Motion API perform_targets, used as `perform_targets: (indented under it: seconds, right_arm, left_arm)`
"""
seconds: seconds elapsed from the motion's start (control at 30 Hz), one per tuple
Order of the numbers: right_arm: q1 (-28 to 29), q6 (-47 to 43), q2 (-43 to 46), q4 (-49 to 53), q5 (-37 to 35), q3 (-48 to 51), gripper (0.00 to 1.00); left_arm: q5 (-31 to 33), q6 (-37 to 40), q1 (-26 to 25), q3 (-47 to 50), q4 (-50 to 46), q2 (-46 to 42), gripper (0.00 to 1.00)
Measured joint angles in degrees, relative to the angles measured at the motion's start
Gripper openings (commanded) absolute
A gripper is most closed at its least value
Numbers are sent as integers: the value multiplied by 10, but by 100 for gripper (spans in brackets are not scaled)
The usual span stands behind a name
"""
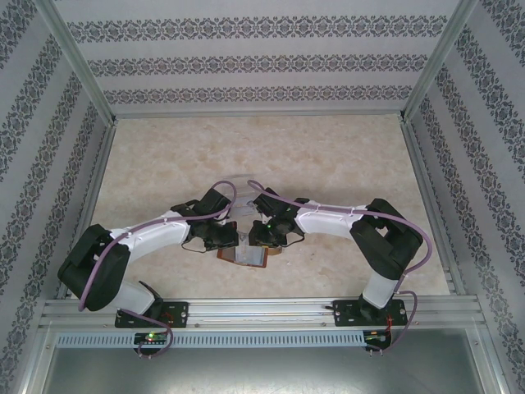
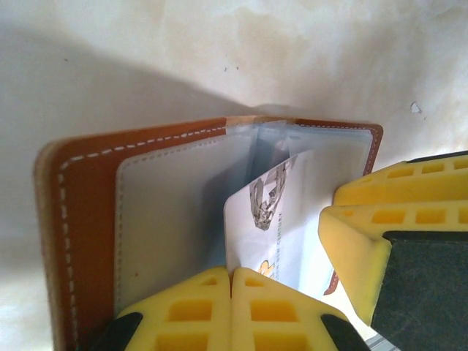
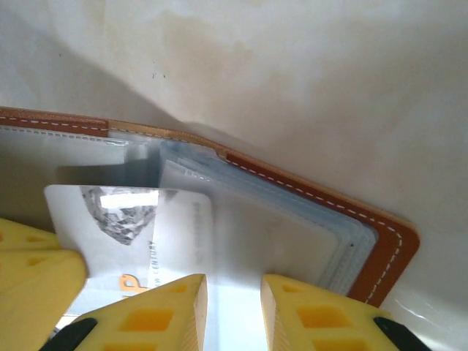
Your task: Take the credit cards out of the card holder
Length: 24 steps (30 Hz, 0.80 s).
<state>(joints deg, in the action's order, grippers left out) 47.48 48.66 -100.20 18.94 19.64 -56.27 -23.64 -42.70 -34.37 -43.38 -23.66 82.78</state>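
The card holder (image 1: 246, 257) lies open on the table, brown stitched leather (image 2: 84, 219) with grey-blue pockets inside (image 3: 344, 234). A white credit card (image 2: 281, 227) with a grey emblem sticks partway out of a pocket. My left gripper (image 2: 232, 281) is shut, its yellow fingertips pinching the card's near corner. The same card (image 3: 124, 234) lies left of my right gripper (image 3: 234, 311). That gripper's jaws stand a little apart, tips down on the pocket pages, clamping nothing. Both grippers meet over the holder, the left gripper (image 1: 225, 238) and the right gripper (image 1: 262, 236). Other pale cards lie on the table just behind the holder.
The beige marbled table (image 1: 271, 156) stretches free behind the arms. Patterned walls and metal posts (image 1: 78, 66) close it in on three sides. An aluminium rail (image 1: 262, 310) carries the arm bases at the near edge.
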Motion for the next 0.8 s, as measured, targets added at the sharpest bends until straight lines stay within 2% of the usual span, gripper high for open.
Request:
perform_targets:
  seconds: [0.37, 0.8]
  right_arm:
    - [0, -11, 0, 14, -8, -6, 29]
    - [0, -24, -2, 26, -15, -13, 29]
  left_arm:
    - [59, 55, 0, -62, -118, -6, 2]
    - [53, 69, -1, -84, -136, 19, 5]
